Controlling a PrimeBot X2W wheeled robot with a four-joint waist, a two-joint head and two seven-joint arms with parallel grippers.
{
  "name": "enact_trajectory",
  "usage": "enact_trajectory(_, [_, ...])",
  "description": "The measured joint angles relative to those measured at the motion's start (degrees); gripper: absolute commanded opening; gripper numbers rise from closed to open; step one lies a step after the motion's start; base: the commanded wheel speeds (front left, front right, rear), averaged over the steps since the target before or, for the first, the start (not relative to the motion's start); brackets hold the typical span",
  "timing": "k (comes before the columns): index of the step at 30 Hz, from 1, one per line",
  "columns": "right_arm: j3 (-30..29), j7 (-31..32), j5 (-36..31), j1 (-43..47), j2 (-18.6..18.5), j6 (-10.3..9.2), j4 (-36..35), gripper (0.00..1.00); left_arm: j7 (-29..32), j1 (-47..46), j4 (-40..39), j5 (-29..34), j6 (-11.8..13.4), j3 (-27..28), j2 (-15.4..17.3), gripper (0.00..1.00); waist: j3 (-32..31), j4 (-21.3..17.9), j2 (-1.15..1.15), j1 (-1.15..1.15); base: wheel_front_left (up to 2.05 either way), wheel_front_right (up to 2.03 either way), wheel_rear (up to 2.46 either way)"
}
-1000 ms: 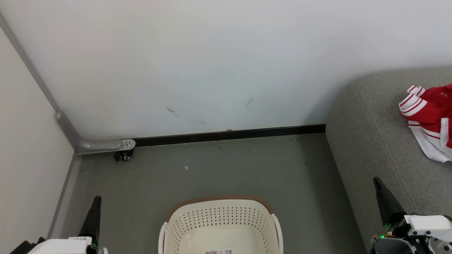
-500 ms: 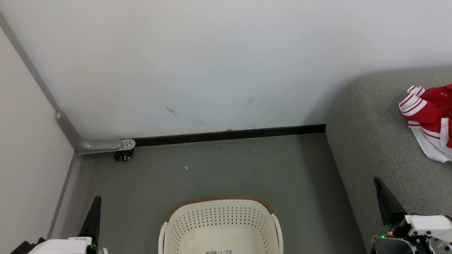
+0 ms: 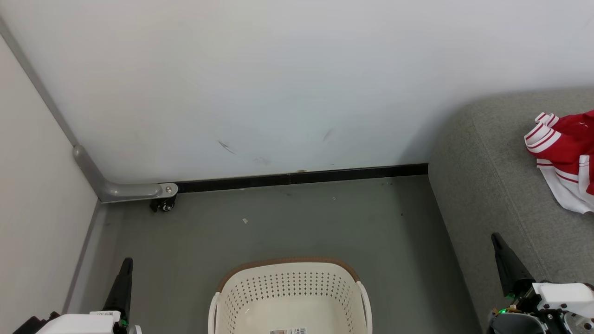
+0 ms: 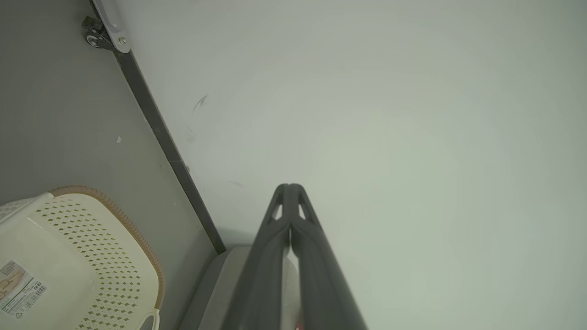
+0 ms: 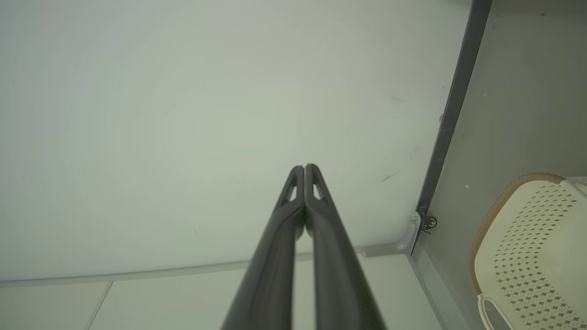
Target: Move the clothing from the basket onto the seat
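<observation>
The cream-white basket (image 3: 288, 297) with a brown rim stands on the floor at the bottom middle of the head view; the part of its inside that I see holds just a label. It also appears as basket (image 4: 82, 256) and basket (image 5: 532, 247) in the wrist views. Red and white clothing (image 3: 564, 160) lies on the grey seat (image 3: 496, 185) at the right edge. My left gripper (image 3: 126, 264) is shut at the lower left, left of the basket, fingertips together at left gripper (image 4: 290, 187). My right gripper (image 3: 495, 237) is shut over the seat's front, shown as right gripper (image 5: 304, 167).
A white wall (image 3: 278, 83) with a black skirting strip (image 3: 301, 177) closes the back. A grey metal bracket with a small caster (image 3: 163, 204) sits in the left corner, beside a side panel (image 3: 37, 208). Grey floor (image 3: 287, 218) lies between wall and basket.
</observation>
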Motion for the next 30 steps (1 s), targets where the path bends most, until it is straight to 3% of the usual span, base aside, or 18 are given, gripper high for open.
enact_trajectory(30, [-0.4,0.0,0.0,0.0,0.1,0.0,0.1,0.0,0.2,-0.1,0.2,0.0,0.0,0.1,0.0,0.0,0.0,0.0,0.0,-0.01,0.0,0.0,0.0])
